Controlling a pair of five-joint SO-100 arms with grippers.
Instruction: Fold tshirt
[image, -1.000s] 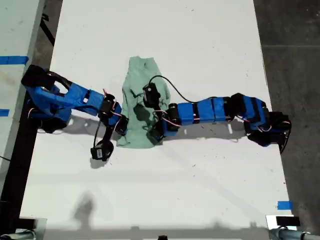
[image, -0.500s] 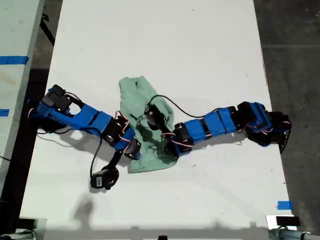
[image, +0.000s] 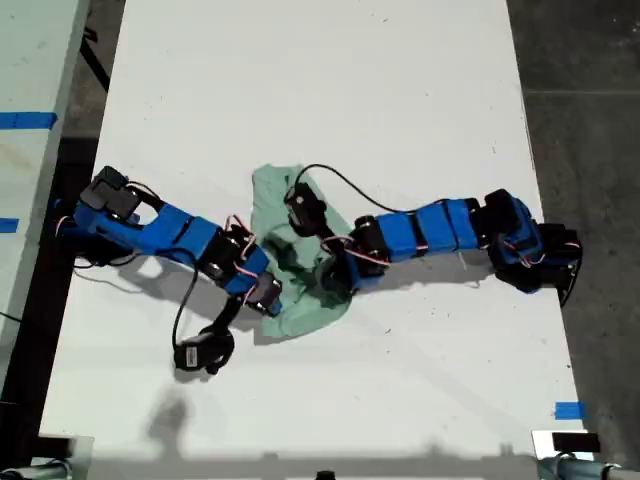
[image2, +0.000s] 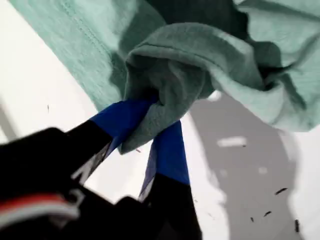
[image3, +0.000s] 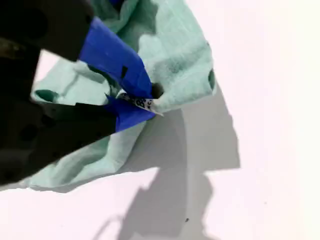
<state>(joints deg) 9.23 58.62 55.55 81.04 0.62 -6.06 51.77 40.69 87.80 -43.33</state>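
While my first gripper (image2: 152, 117) pinches a bunched fold of the tshirt (image2: 210, 55), my second gripper (image3: 142, 102) clamped on its edge with a small label, white table (image: 330, 90) below both, cloth heaped between them.

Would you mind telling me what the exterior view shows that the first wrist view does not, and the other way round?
Only the exterior view shows both blue arms reaching over the white table from its left and right sides, plus the whole crumpled tshirt. Only the first wrist view shows my first tool close up, its blue fingers pinched on a bunched fold. Both show the mint-green tshirt on the white surface.
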